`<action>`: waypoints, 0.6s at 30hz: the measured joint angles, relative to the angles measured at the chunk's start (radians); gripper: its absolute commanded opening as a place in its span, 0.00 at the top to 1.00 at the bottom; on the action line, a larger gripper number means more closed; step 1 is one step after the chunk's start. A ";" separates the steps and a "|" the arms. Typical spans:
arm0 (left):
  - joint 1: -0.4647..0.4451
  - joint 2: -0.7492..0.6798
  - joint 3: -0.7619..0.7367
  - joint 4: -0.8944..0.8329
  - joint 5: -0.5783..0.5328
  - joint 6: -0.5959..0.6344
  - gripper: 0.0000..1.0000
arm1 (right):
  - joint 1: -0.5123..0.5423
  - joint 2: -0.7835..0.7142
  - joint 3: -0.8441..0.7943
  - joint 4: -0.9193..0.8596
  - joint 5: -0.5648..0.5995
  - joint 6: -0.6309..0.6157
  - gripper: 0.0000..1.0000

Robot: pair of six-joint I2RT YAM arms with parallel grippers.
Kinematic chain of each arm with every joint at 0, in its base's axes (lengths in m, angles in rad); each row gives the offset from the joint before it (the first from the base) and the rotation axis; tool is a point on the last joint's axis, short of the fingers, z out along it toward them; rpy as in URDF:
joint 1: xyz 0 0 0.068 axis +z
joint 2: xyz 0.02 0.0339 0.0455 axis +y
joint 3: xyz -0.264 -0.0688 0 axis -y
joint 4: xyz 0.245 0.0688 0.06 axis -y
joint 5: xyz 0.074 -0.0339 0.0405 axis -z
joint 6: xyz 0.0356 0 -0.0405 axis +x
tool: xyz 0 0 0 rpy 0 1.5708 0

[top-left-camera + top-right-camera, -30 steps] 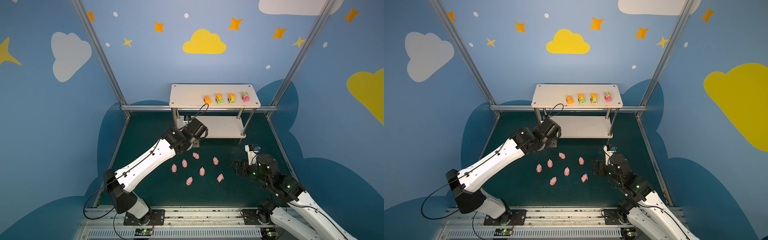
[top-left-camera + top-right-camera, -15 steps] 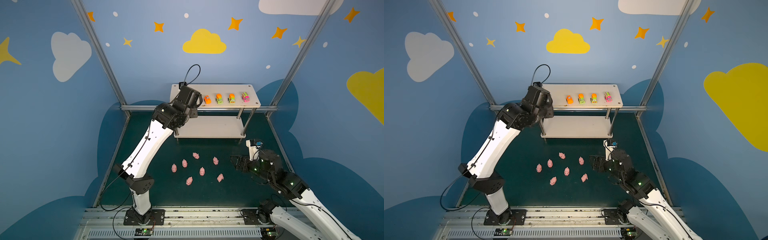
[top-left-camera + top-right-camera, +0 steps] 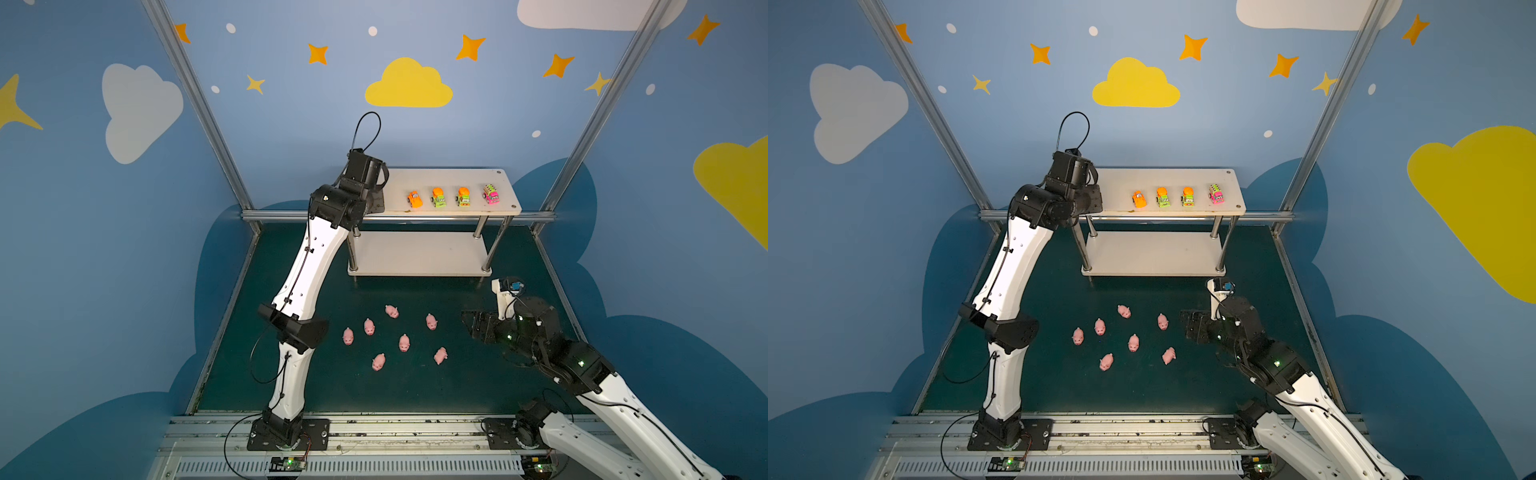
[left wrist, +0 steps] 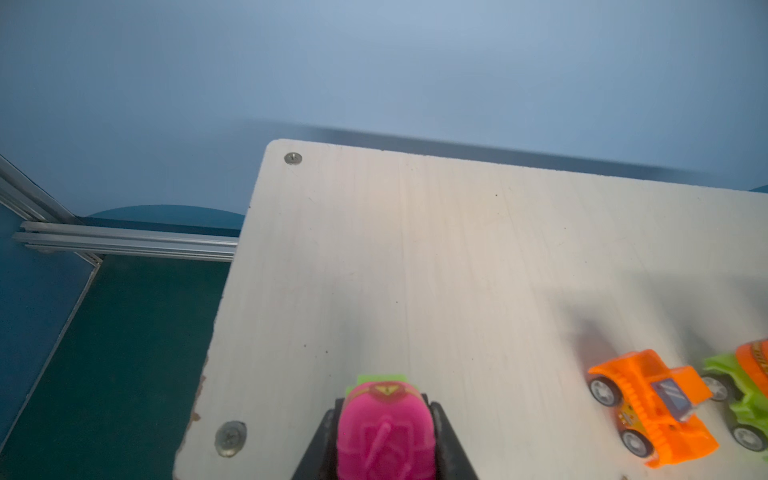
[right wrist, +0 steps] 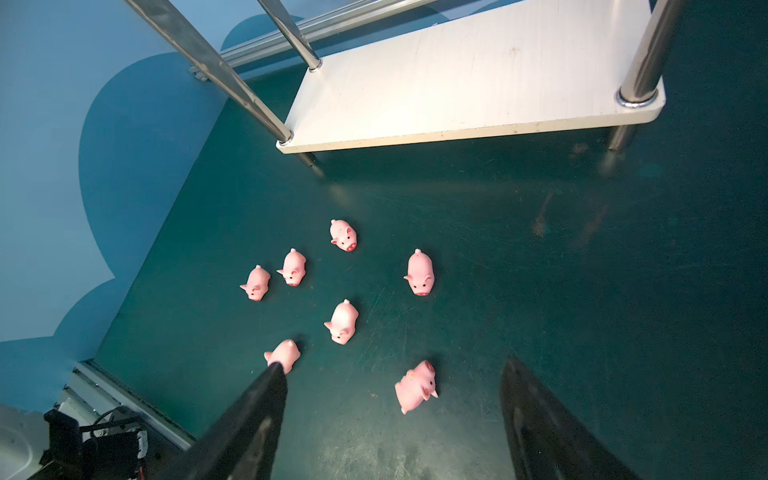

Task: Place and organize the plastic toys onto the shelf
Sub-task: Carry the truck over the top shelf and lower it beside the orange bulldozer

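Within the last second the left arm has swung up from beside the lower board of the shelf, and its left pincer now hangs over the left end of the top board. The jaws are clamped on a pink toy vehicle with a green underside. The wrist view puts this vehicle low over the board's near left part, but I cannot tell whether its wheels touch the wood. This looks like the last vehicle reaching its tier, so the step in hand is probably setting it down to the left of the row. It is well apart from the orange toy vehicle, so the line may end up unevenly spaced. The top board already carries four vehicles in a row toward its right: the orange one, then two green-and-orange vehicles, then a pink-and-green vehicle at the right end. The lower board is bare. All seven pink pigs lie scattered on the dark green table nearer than the shelf, none of them shelved yet. The right pincer has barely shifted and hovers just right of the pigs, its jaws wide apart and empty.
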 measured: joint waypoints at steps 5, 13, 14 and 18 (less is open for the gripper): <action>0.006 0.002 0.000 0.024 0.029 0.004 0.69 | 0.000 0.030 0.000 -0.001 0.013 0.004 0.21; 0.015 0.039 0.000 0.039 0.071 0.003 0.64 | 0.000 0.064 0.000 0.000 0.018 0.014 0.21; 0.016 0.044 0.000 0.039 0.074 0.003 0.63 | 0.000 0.069 0.000 0.000 0.018 0.016 0.21; 0.019 0.053 0.000 0.043 0.082 0.003 0.57 | -0.001 0.084 0.000 0.000 0.018 0.018 0.21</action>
